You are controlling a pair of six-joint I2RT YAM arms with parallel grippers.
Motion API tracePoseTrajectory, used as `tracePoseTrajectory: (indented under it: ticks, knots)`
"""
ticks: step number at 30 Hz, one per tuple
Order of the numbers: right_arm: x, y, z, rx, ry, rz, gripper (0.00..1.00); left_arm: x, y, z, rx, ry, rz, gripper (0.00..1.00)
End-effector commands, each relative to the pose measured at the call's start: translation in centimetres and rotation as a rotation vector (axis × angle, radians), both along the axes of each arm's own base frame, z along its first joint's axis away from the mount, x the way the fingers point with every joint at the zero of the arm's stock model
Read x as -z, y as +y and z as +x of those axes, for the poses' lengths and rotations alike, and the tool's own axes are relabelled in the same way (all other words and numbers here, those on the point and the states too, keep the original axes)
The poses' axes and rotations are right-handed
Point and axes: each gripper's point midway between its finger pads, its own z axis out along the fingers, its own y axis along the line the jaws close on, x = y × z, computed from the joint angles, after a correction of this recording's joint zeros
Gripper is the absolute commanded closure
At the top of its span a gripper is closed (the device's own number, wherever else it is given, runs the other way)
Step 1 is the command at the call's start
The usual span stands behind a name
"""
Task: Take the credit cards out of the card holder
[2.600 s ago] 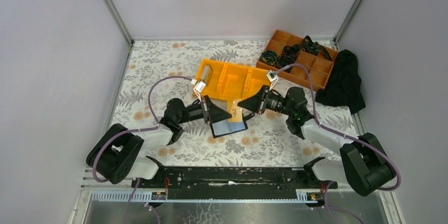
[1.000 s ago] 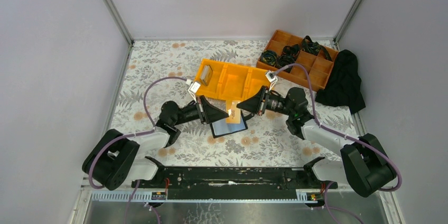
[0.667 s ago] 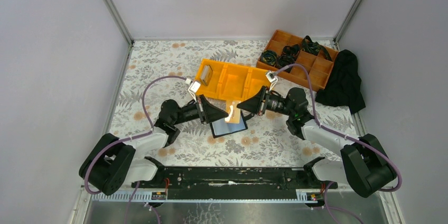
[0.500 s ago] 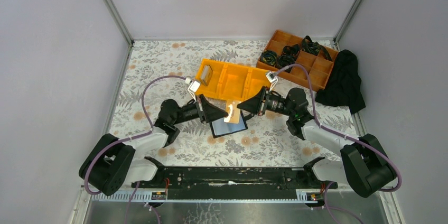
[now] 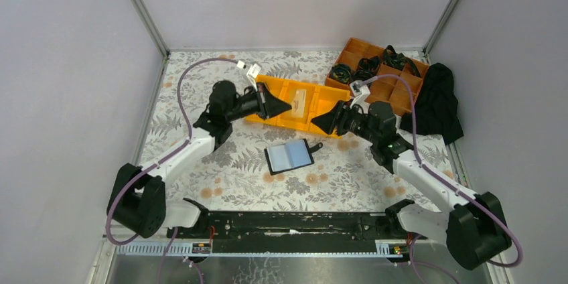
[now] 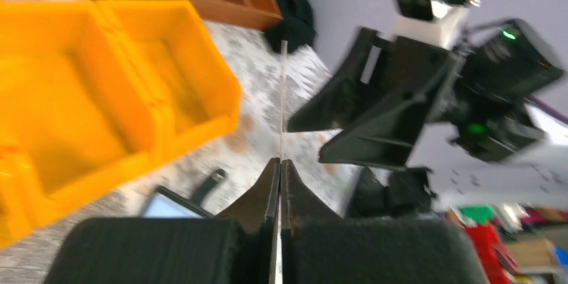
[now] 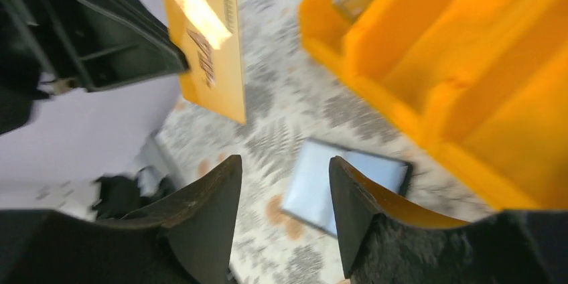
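Over the yellow bin [image 5: 329,96], pinches a tan credit card [image 5: 301,101] in the left gripper [image 5: 285,105]; holds the right gripper [image 5: 316,123] wide apart, empty.

Blurred print on tan card [image 7: 207,39]; card holder [image 6: 166,205] in plain view.

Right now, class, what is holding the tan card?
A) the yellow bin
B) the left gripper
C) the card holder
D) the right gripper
B: the left gripper is shut on the tan card, pinching it by one edge, while the right gripper is open and empty and the card holder lies apart from the card.
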Motion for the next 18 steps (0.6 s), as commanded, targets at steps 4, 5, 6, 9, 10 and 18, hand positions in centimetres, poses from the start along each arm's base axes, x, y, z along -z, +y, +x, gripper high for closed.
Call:
tracePoseTrajectory:
  ticks: [4,5,6,9,10,18]
  knots:
    - [1.6,-5.2,3.6,0.267,-0.029,-0.306,0.43,4.0,6.9,8.6,-0.359,0.091,0.498,1.0]
    - [2.0,-5.2,3.4,0.26,-0.02,-0.307,0.43,3.9,7.9,9.4,-0.392,0.082,0.534,1.0]
    - [2.6,-5.2,3.2,0.255,-0.009,-0.317,0.43,3.8,8.9,10.2,-0.419,0.077,0.561,1.0]
    - [3.8,-5.4,3.0,0.248,0.024,-0.341,0.43,4.1,10.4,12.0,-0.414,0.089,0.597,1.0]
    - [4.0,-5.2,2.9,0.238,0.029,-0.338,0.43,4.5,10.7,12.6,-0.4,0.102,0.609,1.0]
    - [4.5,-5.2,2.6,0.244,0.013,-0.372,0.43,9.8,12.2,16.9,-0.261,0.186,0.875,1.0]
